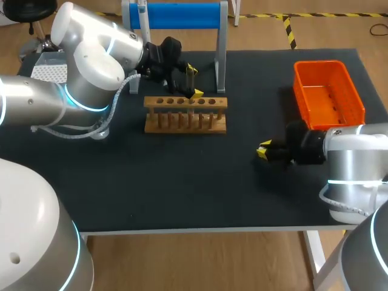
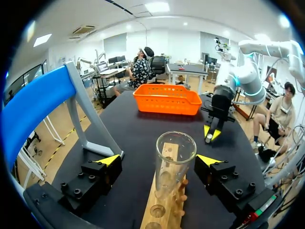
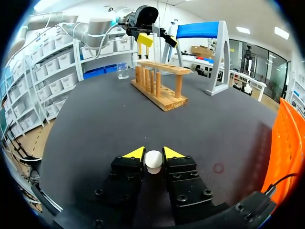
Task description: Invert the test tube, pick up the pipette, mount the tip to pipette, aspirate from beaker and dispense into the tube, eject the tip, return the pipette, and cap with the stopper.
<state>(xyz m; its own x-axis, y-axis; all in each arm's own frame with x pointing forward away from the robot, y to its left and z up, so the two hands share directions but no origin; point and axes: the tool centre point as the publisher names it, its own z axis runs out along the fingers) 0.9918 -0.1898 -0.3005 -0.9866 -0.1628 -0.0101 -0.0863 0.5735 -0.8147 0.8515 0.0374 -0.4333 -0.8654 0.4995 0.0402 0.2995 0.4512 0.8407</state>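
Note:
A clear glass test tube (image 2: 174, 162) stands mouth up in the wooden rack (image 1: 185, 115). My left gripper (image 1: 193, 82) hangs over the rack, open, with the tube between its fingers and a gap on each side; the left wrist view shows this left gripper (image 2: 160, 160) wide apart. My right gripper (image 1: 263, 151) is low over the mat at the right, and in its own view the right gripper (image 3: 153, 153) is shut on a small white stopper (image 3: 153, 161). A beaker (image 3: 122, 70) stands to the left of the rack. The pipette (image 1: 142, 15) hangs on the blue stand (image 1: 182, 15).
An orange basket (image 1: 327, 91) sits at the back right, just behind my right arm. The blue stand's legs come down right behind the rack. Open black mat (image 1: 182, 182) stretches in front of the rack to the table's near edge.

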